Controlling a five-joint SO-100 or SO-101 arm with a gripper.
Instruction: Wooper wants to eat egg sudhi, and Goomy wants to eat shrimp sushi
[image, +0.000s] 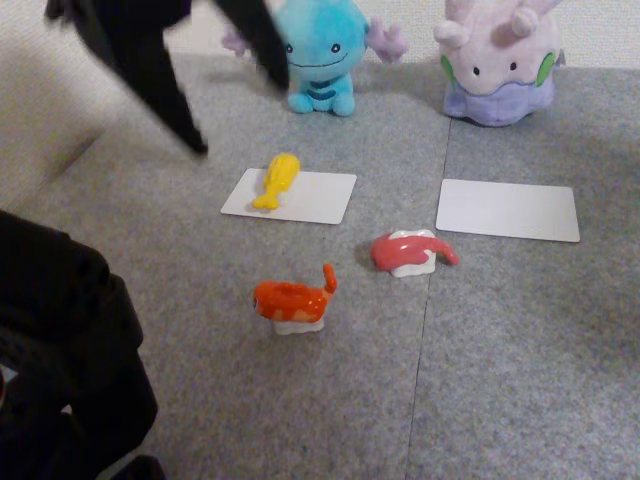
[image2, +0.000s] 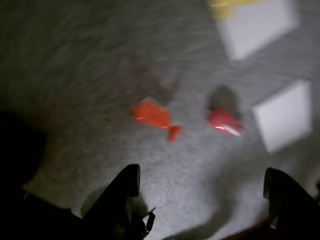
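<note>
The sky-blue Wooper (image: 320, 50) sits at the back of the grey carpet, with lavender Goomy (image: 497, 60) to its right. The yellow egg sudhi (image: 277, 180) lies on the left end of a white card (image: 310, 198) in front of Wooper; its yellow edge (image2: 225, 7) shows at the top of the wrist view. On the carpet nearer the camera stands the orange shrimp sushi (image: 293, 303) (image2: 154, 116). My gripper (image: 240, 114) (image2: 201, 181) hangs open and empty in the air left of Wooper, above and apart from the egg sudhi, blurred by motion.
A second white card (image: 508, 209) (image2: 284, 115) lies bare in front of Goomy. A pink-red sushi (image: 412, 252) (image2: 223, 121) sits between the cards and the shrimp sushi. A dark bulk (image: 60, 360) fills the lower left corner.
</note>
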